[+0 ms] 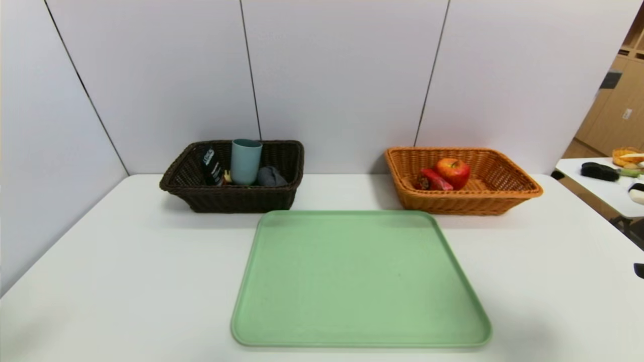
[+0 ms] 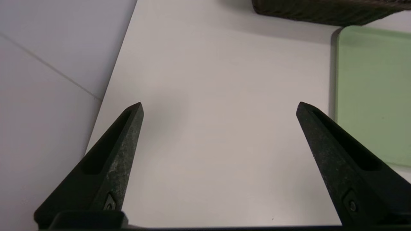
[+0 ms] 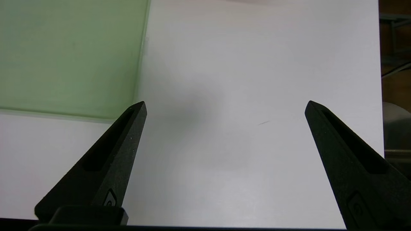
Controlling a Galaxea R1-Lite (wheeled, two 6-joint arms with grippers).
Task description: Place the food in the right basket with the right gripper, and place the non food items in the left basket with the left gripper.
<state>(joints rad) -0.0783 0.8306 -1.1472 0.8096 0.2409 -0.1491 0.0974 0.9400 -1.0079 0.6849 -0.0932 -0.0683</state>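
Note:
The dark brown basket [image 1: 236,198] stands at the back left and holds the dark bottle [image 1: 212,166], the teal-grey cup [image 1: 245,161], the dark grey rolled cloth [image 1: 271,176] and a bit of the yellow spoon [image 1: 228,176]. The orange-tan basket [image 1: 478,198] at the back right holds the red-yellow apple [image 1: 453,172] and the red carton [image 1: 435,179]. My left gripper [image 2: 220,107] is open and empty above bare table left of the tray. My right gripper [image 3: 225,107] is open and empty above bare table right of the tray. Only a bit of my right gripper shows in the head view.
A bare green tray [image 1: 359,281] lies mid-table before the baskets; its edge shows in the left wrist view [image 2: 372,96] and the right wrist view [image 3: 70,57]. Grey wall panels stand behind and to the left. A side table [image 1: 604,188] with odd items stands at the far right.

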